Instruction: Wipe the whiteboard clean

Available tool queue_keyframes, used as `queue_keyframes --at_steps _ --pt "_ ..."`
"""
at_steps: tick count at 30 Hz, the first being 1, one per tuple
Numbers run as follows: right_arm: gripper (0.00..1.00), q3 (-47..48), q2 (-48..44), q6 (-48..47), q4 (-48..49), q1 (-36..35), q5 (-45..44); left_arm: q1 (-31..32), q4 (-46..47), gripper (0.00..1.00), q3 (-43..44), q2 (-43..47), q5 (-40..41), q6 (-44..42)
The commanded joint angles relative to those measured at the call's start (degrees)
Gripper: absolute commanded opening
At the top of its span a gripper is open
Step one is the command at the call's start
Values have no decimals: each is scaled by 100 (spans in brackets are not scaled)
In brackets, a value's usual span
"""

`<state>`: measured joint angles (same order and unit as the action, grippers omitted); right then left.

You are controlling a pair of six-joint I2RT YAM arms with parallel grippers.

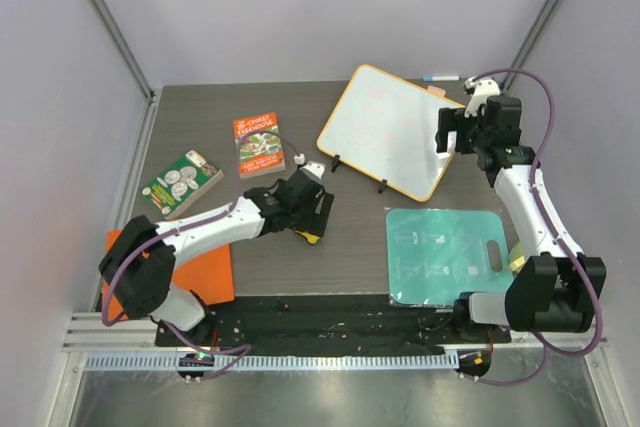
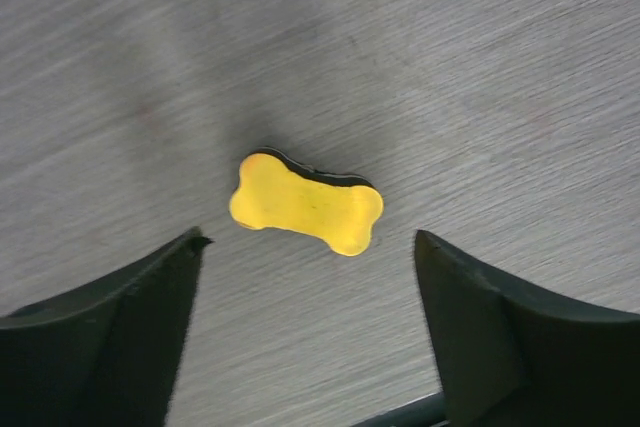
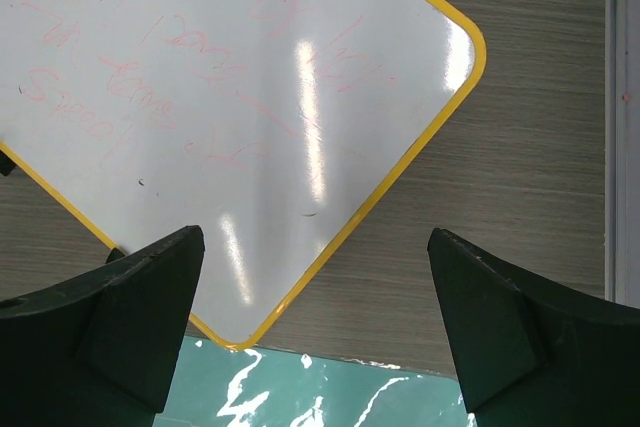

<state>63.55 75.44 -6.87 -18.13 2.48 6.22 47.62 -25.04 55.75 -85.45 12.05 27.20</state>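
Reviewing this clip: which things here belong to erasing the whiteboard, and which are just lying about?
For the job:
- whiteboard, faint pink writing on it
- yellow bone-shaped pad, likely the eraser, below the open left gripper

Lying about:
- green book
- red book
- orange sheet
- teal mat
- marker

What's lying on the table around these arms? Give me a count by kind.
Books: 2, orange book and green book
Whiteboard: 1
Mats: 2, teal mat and orange mat
Yellow bone-shaped eraser: 1
Marker pen: 1
Pink object at the whiteboard's back edge: 1
Total: 8
Uncounted: unclear yellow scrap by the teal mat's edge
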Motion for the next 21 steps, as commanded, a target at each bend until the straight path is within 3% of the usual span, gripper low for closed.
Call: queue_keyframes --at_steps 1,3,7,11,21 --pt "100 70 -135 -24 55 33 125 186 -185 70 314 -112 412 409" --pt "100 0 -152 -77 38 42 125 292 -177 64 227 37 569 461" --pt "100 -97 -152 -130 38 59 99 555 -265 27 -28 292 579 558" --pt "100 -132 -135 -156 29 95 55 635 -484 1 -195 91 438 707" --pt "100 26 -161 -165 20 367 301 776 -502 0 190 -1324 676 945"
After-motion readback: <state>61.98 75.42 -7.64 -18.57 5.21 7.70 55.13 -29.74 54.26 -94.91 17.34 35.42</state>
